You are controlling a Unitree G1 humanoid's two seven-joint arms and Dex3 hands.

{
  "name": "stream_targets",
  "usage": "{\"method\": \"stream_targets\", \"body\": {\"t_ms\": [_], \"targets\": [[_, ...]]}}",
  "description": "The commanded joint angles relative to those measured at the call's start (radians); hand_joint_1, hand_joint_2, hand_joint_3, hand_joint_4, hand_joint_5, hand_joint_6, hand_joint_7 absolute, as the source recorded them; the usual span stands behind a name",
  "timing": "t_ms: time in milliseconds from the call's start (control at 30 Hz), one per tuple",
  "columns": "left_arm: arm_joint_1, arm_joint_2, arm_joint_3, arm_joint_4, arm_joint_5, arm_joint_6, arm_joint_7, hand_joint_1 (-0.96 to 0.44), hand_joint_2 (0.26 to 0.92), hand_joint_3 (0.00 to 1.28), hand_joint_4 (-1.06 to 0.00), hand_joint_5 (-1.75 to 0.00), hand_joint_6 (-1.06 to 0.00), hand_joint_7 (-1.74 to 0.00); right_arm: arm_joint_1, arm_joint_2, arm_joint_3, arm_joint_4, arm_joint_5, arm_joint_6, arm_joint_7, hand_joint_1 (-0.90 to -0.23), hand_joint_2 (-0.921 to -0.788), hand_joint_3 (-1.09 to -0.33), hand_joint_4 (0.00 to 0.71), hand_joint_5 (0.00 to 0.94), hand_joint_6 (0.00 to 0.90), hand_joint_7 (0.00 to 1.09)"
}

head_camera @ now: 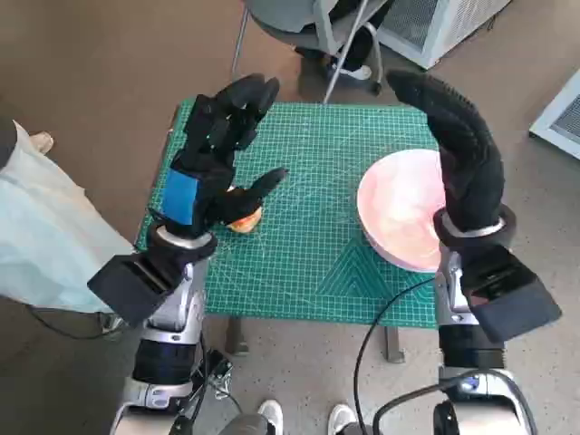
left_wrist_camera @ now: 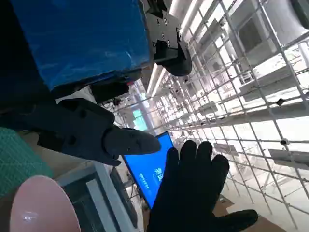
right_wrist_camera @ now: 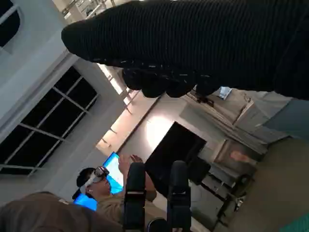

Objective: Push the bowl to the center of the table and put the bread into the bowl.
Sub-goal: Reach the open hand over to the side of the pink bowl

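Green cutting mat (head_camera: 308,263) on small table. Pink bowl (head_camera: 399,213) at the mat's right side, off centre. Bread (head_camera: 245,217) near the left edge, partly hidden beneath the left hand (head_camera: 213,154), fingers spread wide above it (contact cannot be told). Right hand (head_camera: 458,136), gloved, raised over the bowl's far rim, fingers extended together, holding nothing.

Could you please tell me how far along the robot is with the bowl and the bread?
Nothing looks finished. The round pink bowl sits toward the right side of the green gridded cutting mat, not at its center. The gloved right hand is raised over the bowl and holds nothing. The golden-brown bread lies on the mat beneath the blue-taped left hand, apparently ungripped. Pushing and placing both remain.
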Motion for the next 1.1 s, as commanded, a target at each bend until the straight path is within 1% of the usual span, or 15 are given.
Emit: {"method": "stream_targets", "body": {"t_ms": [33, 367, 567, 733, 800, 867, 1000, 1067, 1100], "targets": [[-0.008, 0.008, 0.001, -0.001, -0.006, 0.004, -0.007, -0.39, 0.921, 0.24, -0.37, -0.03, -0.12, -0.69, 0.019, -0.009, -0.003, 0.025, 0.005, -0.004, 0.005, -0.601, -0.921, -0.8, 0.323, 0.002, 0.001, 0.83], [-0.012, 0.01, 0.004, 0.009, -0.005, -0.005, -0.012, -0.39, 0.921, 0.24, -0.37, -0.03, -0.11, -0.7, 0.018, -0.012, -0.007, 0.04, -0.001, -0.012, 0.001, -0.601, -0.921, -0.801, 0.323, 0.002, 0.003, 0.83], [-0.015, 0.01, 0.005, 0.016, -0.008, -0.009, -0.017, -0.37, 0.921, 0.24, -0.37, -0.02, -0.1, -0.7, 0.017, -0.015, -0.01, 0.054, 0.002, -0.02, 0.003, -0.604, -0.921, -0.8, 0.323, 0.002, 0.004, 0.82], [-0.017, 0.009, 0.006, 0.023, -0.014, -0.009, -0.023, -0.37, 0.921, 0.24, -0.36, -0.02, -0.1, -0.7, 0.013, -0.027, -0.021, 0.076, 0.001, -0.033, 0.002, -0.605, -0.921, -0.798, 0.324, 0.002, 0.006, 0.82], [-0.017, 0.009, 0.007, 0.025, -0.016, -0.01, -0.025, -0.36, 0.921, 0.24, -0.36, -0.02, -0.09, -0.7, 0.012, -0.041, -0.031, 0.091, 0.008, -0.041, 0.005, -0.605, -0.921, -0.796, 0.325, 0.002, 0.008, 0.82], [-0.017, 0.008, 0.007, 0.028, -0.017, -0.013, -0.026, -0.36, 0.921, 0.24, -0.36, -0.02, -0.09, -0.7, 0.01, -0.061, -0.046, 0.114, 0.023, -0.05, 0.014, -0.606, -0.921, -0.796, 0.324, 0.002, 0.009, 0.82], [-0.014, 0.007, 0.008, 0.027, -0.016, -0.016, -0.026, -0.36, 0.921, 0.24, -0.36, -0.02, -0.09, -0.7, 0.003, -0.101, -0.089, 0.184, 0.072, -0.071, 0.034, -0.596, -0.921, -0.801, 0.312, 0.0, 0.006, 0.81], [-0.011, 0.007, 0.009, 0.025, -0.017, -0.016, -0.025, -0.36, 0.921, 0.24, -0.36, -0.02, -0.09, -0.7, 0.007, -0.116, -0.112, 0.206, 0.084, -0.079, 0.027, -0.588, -0.921, -0.808, 0.307, 0.0, 0.003, 0.81], [-0.01, 0.007, 0.01, 0.025, -0.019, -0.016, -0.026, -0.36, 0.921, 0.24, -0.36, -0.02, -0.09, -0.7, 0.011, -0.126, -0.129, 0.222, 0.078, -0.085, 0.007, -0.582, -0.921, -0.813, 0.304, 0.0, 0.002, 0.82]]}}
